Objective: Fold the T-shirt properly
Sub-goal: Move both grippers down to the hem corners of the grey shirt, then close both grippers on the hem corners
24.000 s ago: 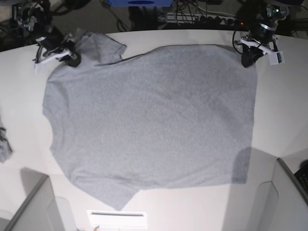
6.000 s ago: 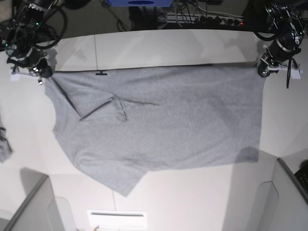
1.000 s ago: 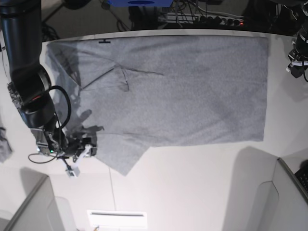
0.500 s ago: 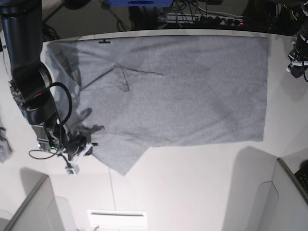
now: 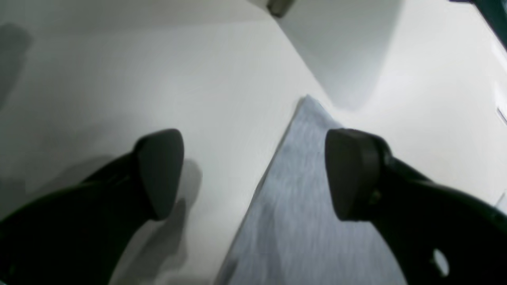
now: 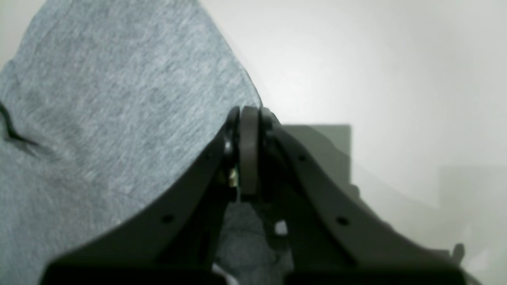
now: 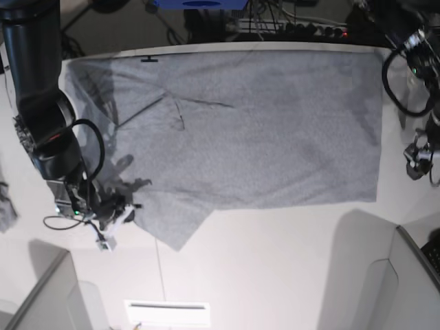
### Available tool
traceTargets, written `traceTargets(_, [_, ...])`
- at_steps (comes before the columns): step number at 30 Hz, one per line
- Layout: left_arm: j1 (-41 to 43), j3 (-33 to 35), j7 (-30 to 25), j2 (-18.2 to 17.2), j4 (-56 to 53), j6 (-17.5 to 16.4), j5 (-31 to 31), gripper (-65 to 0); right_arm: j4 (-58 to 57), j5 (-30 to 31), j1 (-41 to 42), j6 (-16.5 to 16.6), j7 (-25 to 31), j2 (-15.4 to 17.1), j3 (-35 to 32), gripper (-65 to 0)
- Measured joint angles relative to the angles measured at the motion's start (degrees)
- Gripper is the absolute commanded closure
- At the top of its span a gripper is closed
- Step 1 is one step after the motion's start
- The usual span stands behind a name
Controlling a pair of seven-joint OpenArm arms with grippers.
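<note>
A pale cream table (image 7: 275, 261) is filling the base view, with cables and dark equipment crowding the strip behind its far edge. The T-shirt (image 7: 247, 130) is lying spread over the table's far half, plain grey side up, its top edge running along the far rim and its straight side edge facing the left arm. A few creases are showing near the far corner on the right arm's side, and a pointed flap of cloth is sticking out toward the near edge there.

The right gripper (image 7: 118, 212) is sitting low at that flap, at the shirt's near corner. In the right wrist view its fingers (image 6: 248, 154) are pressing flat together, with the grey cloth's edge running up to the fingertips; the grip looks to be pinching the shirt's edge, though the cloth between the pads is too thin to make out clearly.

The left gripper (image 7: 416, 157) is hanging just beside the shirt's side edge, off the cloth. In the left wrist view its two dark pads (image 5: 160, 172) are standing wide apart with nothing between them, one over bare table, the other over the shirt's corner (image 5: 313, 114).

A small grey scrap (image 7: 5, 206) is lying at the table's edge, well apart from the shirt.
</note>
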Motion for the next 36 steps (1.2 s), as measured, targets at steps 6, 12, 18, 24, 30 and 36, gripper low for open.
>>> traceTargets(6, [-16.2,10.8,-0.6,-4.0,-19.5,-0.1,7.9,-53.8,-0.1,-0.5,0.5,0.1,-0.7,-0.1,0.0,0.0])
traceTargets(12, [-27.9,25.1,-0.8,-5.4,-34.9,-0.1,11.9,-53.8,-0.1,-0.7,0.5,0.2,-0.8,0.0,0.0,0.0])
traceTargets(18, [-33.6,35.2,-10.7,-6.2,-46.4,-0.1,12.5,-53.8,-0.1,-0.7,0.5,0.2,-0.8,0.1,0.0,0.0])
traceTargets(24, [-37.4,45.7,-15.4,-6.8,-56.3,-8.9,12.5,-53.8,-0.1,-0.7,0.6,0.2,-1.0,0.0,0.0,0.0])
traceTargets(30, [-36.7,46.2,-18.9,-7.3,-58.4,-8.7,12.5,-53.8,-0.1,-0.8,0.6,0.2,-1.1,0.7,0.0,0.0])
traceTargets(36, [-35.0,46.2,-20.8,-7.1,-57.7,-8.7,12.6,-53.8,-0.1,-0.8,0.6,0.2,-1.2,0.9,0.0,0.0])
